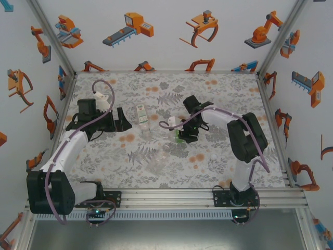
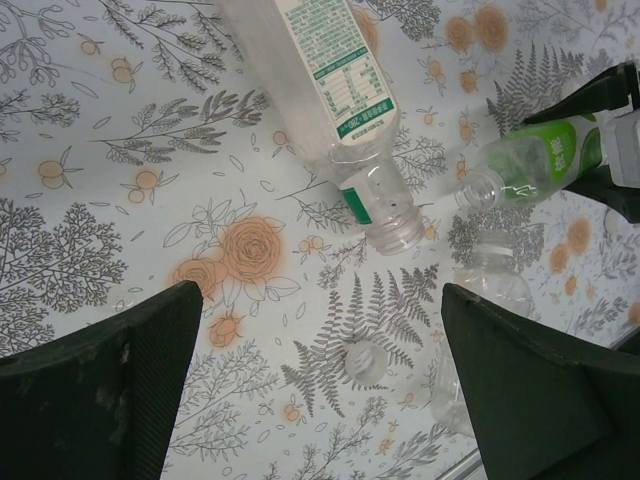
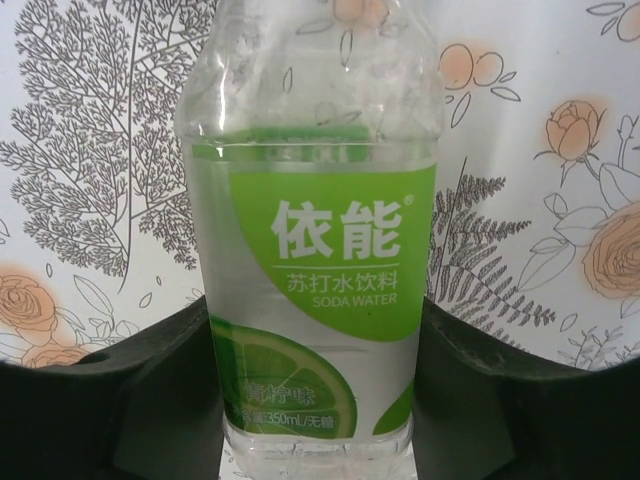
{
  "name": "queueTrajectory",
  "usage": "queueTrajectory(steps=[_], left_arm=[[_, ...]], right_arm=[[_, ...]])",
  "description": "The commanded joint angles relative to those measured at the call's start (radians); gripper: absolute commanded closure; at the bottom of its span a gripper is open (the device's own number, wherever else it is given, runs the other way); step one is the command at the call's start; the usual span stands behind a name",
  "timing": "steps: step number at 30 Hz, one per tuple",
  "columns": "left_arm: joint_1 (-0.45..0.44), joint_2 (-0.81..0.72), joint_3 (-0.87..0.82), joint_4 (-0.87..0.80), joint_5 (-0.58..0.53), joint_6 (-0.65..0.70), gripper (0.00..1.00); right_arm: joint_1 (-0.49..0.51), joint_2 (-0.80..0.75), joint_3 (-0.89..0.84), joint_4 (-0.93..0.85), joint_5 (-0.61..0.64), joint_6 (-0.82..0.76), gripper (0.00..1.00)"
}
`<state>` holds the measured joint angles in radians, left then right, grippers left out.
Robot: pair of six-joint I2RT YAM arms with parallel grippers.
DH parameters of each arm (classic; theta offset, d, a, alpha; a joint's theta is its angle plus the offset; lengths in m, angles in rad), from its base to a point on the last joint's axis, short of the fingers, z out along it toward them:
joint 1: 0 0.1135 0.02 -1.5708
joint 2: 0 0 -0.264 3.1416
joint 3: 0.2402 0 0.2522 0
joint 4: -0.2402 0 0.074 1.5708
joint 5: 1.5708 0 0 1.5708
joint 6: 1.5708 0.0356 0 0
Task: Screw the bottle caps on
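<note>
The green-label bottle (image 3: pixel 315 250) lies on the table, its open mouth (image 2: pixel 482 187) bare. My right gripper (image 3: pixel 315 330) (image 1: pixel 183 134) is closing on its lower body, a pad at each side. A white-and-green-label bottle (image 2: pixel 340 90) (image 1: pixel 141 115) lies uncapped a little left of it. The plain clear bottle (image 1: pixel 162 155) (image 2: pixel 495 285) lies nearer the front. My left gripper (image 1: pixel 124 121) (image 2: pixel 320 300) hangs wide open over the table, holding nothing, with a pale bottle cap (image 2: pixel 362 362) on the cloth between its fingers. Two more white caps (image 1: pixel 213 82) (image 1: pixel 212 156) lie to the right.
The floral tablecloth (image 1: pixel 104 161) covers the table. Printed walls (image 1: pixel 47 78) close in the left, back and right sides. An aluminium rail (image 1: pixel 171 195) runs along the near edge, where both arm bases are bolted.
</note>
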<state>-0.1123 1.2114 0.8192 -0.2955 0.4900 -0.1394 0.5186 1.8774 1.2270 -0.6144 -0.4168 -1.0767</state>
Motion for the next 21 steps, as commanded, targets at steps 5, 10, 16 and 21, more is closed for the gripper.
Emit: queueTrajectory(steps=[5, 10, 16, 21], left_arm=[[-0.018, -0.029, 0.028, 0.016, 0.046, -0.072, 0.04], [-0.092, -0.082, 0.035, 0.052, 0.074, -0.072, 0.04], [-0.199, -0.142, 0.043, 0.123, 0.115, -0.115, 0.04], [-0.28, -0.198, -0.017, 0.347, 0.156, -0.23, 0.07]], right_arm=[[0.003, -0.164, -0.099, 0.055, 0.065, 0.209, 0.52], [0.003, -0.313, -0.188, 0.133, 0.063, 0.429, 0.56], [0.004, -0.542, -0.324, 0.28, -0.046, 0.736, 0.62], [0.007, -0.736, -0.444, 0.465, -0.113, 1.029, 0.65]])
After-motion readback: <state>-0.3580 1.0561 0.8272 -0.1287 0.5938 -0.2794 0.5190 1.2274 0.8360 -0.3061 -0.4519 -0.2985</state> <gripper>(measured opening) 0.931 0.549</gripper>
